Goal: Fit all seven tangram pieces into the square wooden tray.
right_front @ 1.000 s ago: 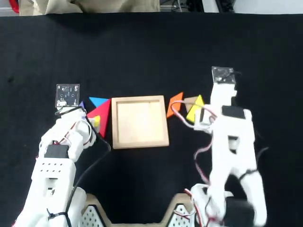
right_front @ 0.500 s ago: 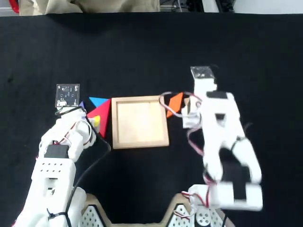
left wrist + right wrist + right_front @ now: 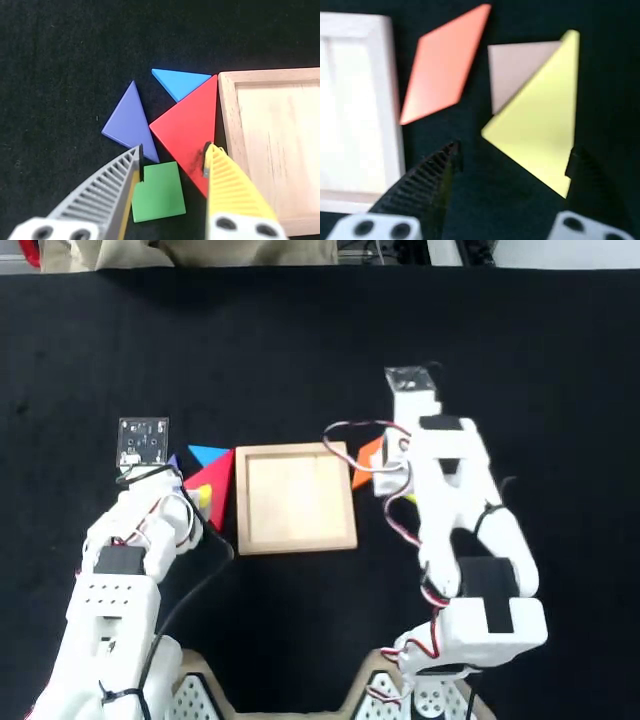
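Right pincer (image 3: 512,151), released like the left pincer (image 3: 172,150), should straddle the yellow triangle (image 3: 540,125) squarely before clenching.

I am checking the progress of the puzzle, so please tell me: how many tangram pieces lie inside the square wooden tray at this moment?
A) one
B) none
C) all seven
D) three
B: the tray shows only bare wood inside its rim, while pieces such as the red triangle, the orange parallelogram and the yellow triangle lie outside it on the black table.
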Motion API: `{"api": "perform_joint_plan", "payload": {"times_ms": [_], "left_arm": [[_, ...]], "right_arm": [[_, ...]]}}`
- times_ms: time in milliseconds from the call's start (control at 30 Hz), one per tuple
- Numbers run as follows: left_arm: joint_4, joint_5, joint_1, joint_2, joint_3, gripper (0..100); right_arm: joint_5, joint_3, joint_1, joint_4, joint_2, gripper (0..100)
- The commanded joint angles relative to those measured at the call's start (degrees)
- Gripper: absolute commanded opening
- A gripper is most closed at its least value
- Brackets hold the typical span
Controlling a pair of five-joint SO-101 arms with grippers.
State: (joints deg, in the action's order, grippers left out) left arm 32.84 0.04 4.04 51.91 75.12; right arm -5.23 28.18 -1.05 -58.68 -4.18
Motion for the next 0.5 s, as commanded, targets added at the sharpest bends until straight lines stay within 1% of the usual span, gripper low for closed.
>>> {"api": "perform_joint_plan", "payload": {"times_ms": [0,67,200,267,400,467], "left_arm": [[-0.9,0.4,0.6,0.2,-0.7,21],[-0.9,0.4,0.6,0.2,-0.7,21],[-0.9,0.4,0.6,0.0,-0.7,21],[-0.9,0.4,0.6,0.0,-0.7,21],[-0.9,0.4,0.2,0.0,-0.7,21],[-0.9,0.4,0.1,0.0,-0.7,21]], "right_arm": [[1.0,-2.9,-2.0,1.1,0.1,32.3],[0.8,-2.9,-1.3,1.1,0.1,32.8],[0.8,-2.9,-1.2,1.1,-0.5,41.3],[0.6,-4.0,-1.1,1.0,-2.0,43.6],[0.4,-8.1,1.3,0.5,-7.6,42.0],[-1.2,-10.3,2.8,0.4,-10.7,41.2]]}}
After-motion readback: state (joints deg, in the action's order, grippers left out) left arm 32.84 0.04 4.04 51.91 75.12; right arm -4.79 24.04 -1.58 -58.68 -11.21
